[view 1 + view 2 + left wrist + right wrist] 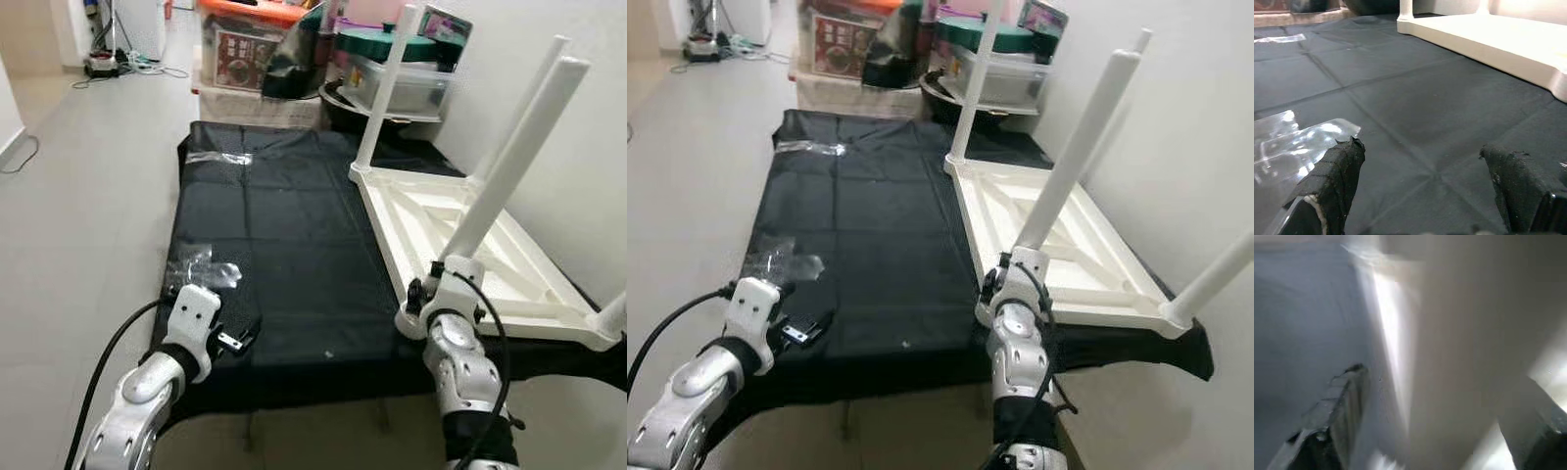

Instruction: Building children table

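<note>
Kids' table (460, 235) upside-down, leg (514, 162) in right end effector (1430, 421).

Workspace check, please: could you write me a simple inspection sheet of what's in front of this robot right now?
Surface: black cloth spread over a table on a pale tiled floor.
Job's things: white children's table upside down, legs up; near-corner table leg tilted.
Clutter: clear plastic bags, one more farther back.
Grippers: right gripper around the near-corner leg's base; left gripper open, low over the cloth.
Cables: black cable on the left arm; cords on the floor far back.
Surroundings: storage boxes by the wall.
</note>
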Robot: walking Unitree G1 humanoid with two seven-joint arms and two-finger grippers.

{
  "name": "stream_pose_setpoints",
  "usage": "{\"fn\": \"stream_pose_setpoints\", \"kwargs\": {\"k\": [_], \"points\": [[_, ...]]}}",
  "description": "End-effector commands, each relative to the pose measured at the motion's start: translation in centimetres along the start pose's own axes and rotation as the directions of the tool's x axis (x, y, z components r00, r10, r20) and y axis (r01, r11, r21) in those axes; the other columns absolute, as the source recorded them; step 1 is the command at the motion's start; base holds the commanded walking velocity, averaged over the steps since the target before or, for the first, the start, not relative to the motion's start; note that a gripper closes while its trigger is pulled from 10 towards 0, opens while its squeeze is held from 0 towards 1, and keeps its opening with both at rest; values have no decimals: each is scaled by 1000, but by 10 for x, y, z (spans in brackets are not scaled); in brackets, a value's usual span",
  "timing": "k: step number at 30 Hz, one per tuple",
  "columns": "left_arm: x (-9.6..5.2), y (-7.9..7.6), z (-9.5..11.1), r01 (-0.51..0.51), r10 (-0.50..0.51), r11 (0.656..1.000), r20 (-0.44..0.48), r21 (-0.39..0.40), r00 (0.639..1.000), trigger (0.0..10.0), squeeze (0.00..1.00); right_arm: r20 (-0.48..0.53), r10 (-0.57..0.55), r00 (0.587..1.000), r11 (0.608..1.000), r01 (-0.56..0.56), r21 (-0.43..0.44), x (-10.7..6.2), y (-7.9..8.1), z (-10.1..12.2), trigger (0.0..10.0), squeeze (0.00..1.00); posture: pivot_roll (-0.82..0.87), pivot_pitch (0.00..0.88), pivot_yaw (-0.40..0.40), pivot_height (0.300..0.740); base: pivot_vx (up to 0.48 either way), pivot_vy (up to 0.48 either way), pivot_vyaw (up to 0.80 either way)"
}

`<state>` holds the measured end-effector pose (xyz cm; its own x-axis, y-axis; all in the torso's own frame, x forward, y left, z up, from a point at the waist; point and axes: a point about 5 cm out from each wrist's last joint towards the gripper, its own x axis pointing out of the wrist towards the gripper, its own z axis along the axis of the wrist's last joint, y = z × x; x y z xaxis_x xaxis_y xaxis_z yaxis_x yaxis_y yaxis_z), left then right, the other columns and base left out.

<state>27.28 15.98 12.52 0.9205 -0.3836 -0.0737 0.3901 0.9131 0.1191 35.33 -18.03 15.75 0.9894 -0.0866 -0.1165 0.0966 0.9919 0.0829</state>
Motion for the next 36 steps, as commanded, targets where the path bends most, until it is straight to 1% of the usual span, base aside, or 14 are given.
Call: {"fn": "stream_pose_setpoints", "kwargs": {"k": [1,12,13,15,16,22,26,28,29,30,31,33,34,36], "points": [[2,-4,-3,15,-15,1000,-9,-1,1000,10000,0,156,209,966,977,-213,9,10,14,36,10000,0,113,0,-166,740,0,0,0],[2,-2,-2,1,-1,1000,-3,4,1000,10000,0,67,530,845,847,-523,-98,25,16,34,10000,0,143,0,-185,740,0,0,0],[3,-2,-1,0,0,1000,-1,7,1000,10000,0,31,635,772,770,-629,-104,23,28,29,3608,0,160,0,-193,740,0,0,0],[3,-2,0,0,0,1000,1,8,1000,10000,0,11,709,705,702,-704,-107,21,37,26,3608,0,160,0,-193,740,0,0,0],[3,-1,0,-1,1,1000,3,9,1000,10000,0,4,781,625,623,-777,-94,17,45,23,0,0,165,0,-196,740,0,0,0],[-1,1,0,-7,7,1000,0,12,1000,10000,0,8,893,451,450,-890,-73,6,67,16,0,0,174,0,-200,740,0,0,0],[-3,1,-1,-8,8,1000,-1,13,1000,10000,0,23,778,627,626,-774,-96,16,65,13,0,0,171,0,-197,740,0,0,0],[-3,1,-1,-9,9,1000,-3,13,1000,10000,0,25,514,857,852,-508,-127,29,54,9,0,0,171,0,-197,740,0,0,0],[-3,1,-1,-9,9,1000,-3,13,1000,10000,0,25,514,857,852,-508,-127,29,54,9,0,0,171,0,-197,740,0,0,0],[-3,1,-1,-9,9,1000,-3,12,1000,10000,0,0,182,983,981,-182,-71,36,28,3,0,0,163,0,-194,740,0,0,0],[-4,0,-1,-10,10,1000,-3,11,1000,10000,0,-45,-93,995,994,89,-70,34,4,-6,0,0,163,0,-194,740,0,0,0],[-4,0,-1,-10,10,1000,-3,11,1000,10000,0,-45,-93,995,994,89,-70,34,4,-6,0,0,163,0,-194,740,0,0,0],[-4,-1,-2,-8,9,1000,-3,6,1000,10000,0,-58,-402,914,913,395,-104,10,-23,-24,0,0,148,0,-180,740,0,0,0],[-4,-1,-2,-8,9,1000,-3,6,1000,10000,0,-58,-402,914,913,395,-104,10,-23,-24,0,0,148,0,-180,740,0,0,0]]}}
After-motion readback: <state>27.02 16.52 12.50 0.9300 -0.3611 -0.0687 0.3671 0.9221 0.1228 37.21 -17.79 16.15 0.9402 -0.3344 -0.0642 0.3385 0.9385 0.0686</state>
